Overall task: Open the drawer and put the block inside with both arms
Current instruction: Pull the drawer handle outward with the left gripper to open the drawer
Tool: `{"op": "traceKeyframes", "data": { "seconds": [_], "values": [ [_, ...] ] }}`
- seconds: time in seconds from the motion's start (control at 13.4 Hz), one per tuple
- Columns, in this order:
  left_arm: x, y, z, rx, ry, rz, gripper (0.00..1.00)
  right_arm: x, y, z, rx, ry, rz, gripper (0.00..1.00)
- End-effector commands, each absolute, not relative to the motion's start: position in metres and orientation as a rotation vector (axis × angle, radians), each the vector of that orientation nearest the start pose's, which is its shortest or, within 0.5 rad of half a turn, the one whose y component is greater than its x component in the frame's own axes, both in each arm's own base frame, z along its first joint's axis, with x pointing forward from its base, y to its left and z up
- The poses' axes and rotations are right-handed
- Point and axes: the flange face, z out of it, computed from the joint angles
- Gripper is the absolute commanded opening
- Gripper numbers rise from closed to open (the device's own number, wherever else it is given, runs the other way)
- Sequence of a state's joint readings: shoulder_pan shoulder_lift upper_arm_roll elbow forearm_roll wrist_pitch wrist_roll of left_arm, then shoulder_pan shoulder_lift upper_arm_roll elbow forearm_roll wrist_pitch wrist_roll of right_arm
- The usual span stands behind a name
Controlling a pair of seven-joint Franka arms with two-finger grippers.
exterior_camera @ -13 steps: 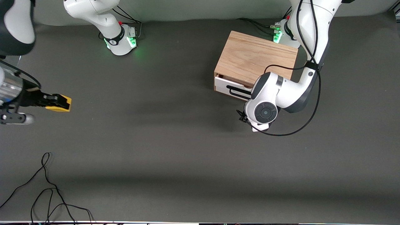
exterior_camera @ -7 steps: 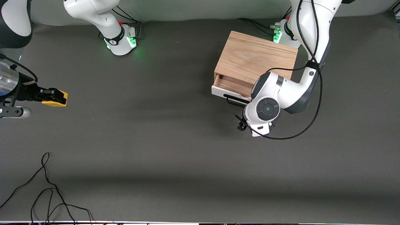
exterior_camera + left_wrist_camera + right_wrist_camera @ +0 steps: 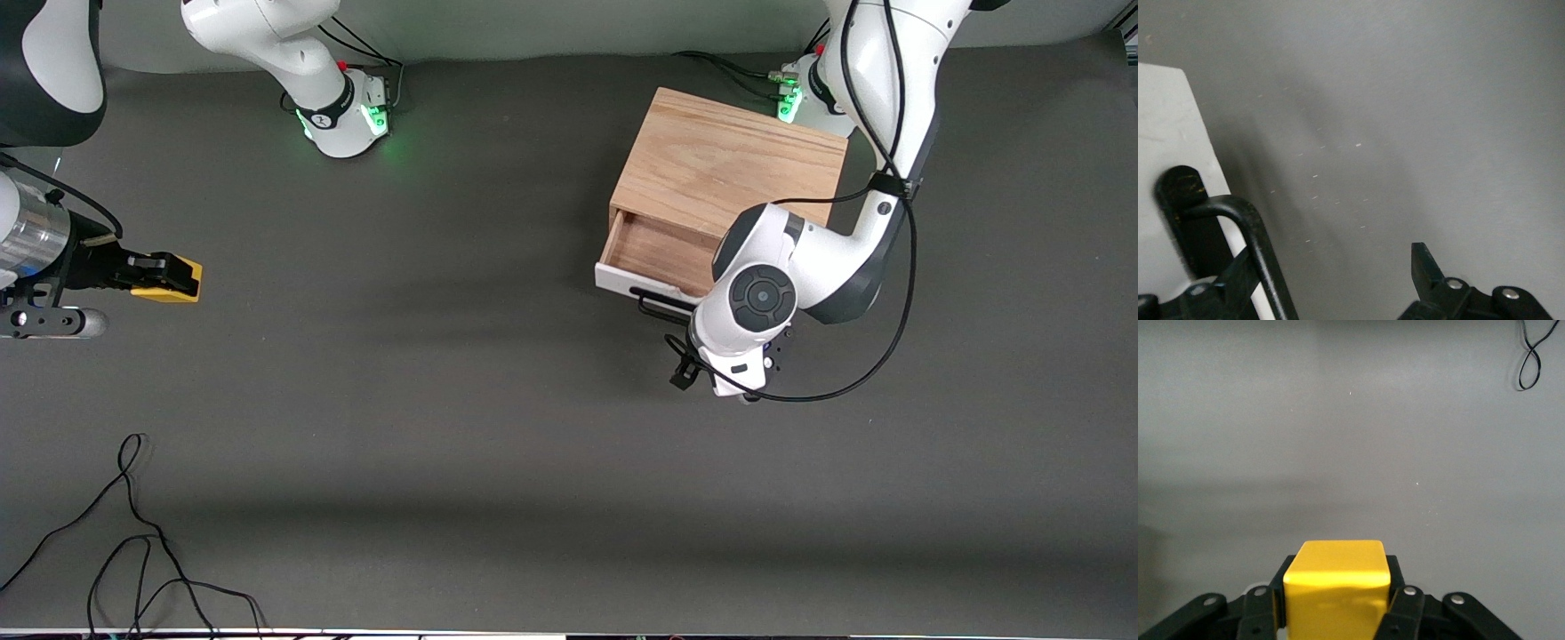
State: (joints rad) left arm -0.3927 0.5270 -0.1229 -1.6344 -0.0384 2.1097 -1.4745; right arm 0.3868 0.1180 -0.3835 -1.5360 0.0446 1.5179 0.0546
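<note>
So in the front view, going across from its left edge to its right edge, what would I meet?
Right claw holding the block → right arm's green-lit base → open drawer → left arm's wrist, its claw hidden beneath it.

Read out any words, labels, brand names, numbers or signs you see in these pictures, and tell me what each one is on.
None can be read.
Black band on the right arm's white base: a white mark, too small to read.
Light oak box, white-fronted drawer, small yellow block: no text shows.
</note>
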Motion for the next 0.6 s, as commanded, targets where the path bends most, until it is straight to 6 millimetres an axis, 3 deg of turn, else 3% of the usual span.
{"op": "traceKeyframes", "data": {
  "seconds": [0.0,0.22,0.37,0.45,0.52],
  "values": [
    [0.610,-0.334,0.328,-2.845,-1.510,0.039,1.00,0.576,0.022,0.576,-3.151,0.064,0.174,0.33],
    [0.613,-0.336,0.334,-2.870,-1.522,0.010,1.00,0.576,0.020,0.566,-3.149,0.068,0.175,0.33],
    [0.622,-0.337,0.353,-2.893,-1.538,-0.020,1.00,0.576,0.020,0.560,-3.149,0.069,0.173,0.33],
    [0.626,-0.340,0.376,-2.919,-1.553,-0.055,1.00,0.577,0.020,0.559,-3.149,0.066,0.168,0.33],
    [0.631,-0.341,0.412,-2.952,-1.583,-0.105,1.00,0.577,0.020,0.557,-3.149,0.069,0.170,0.33]
  ]
}}
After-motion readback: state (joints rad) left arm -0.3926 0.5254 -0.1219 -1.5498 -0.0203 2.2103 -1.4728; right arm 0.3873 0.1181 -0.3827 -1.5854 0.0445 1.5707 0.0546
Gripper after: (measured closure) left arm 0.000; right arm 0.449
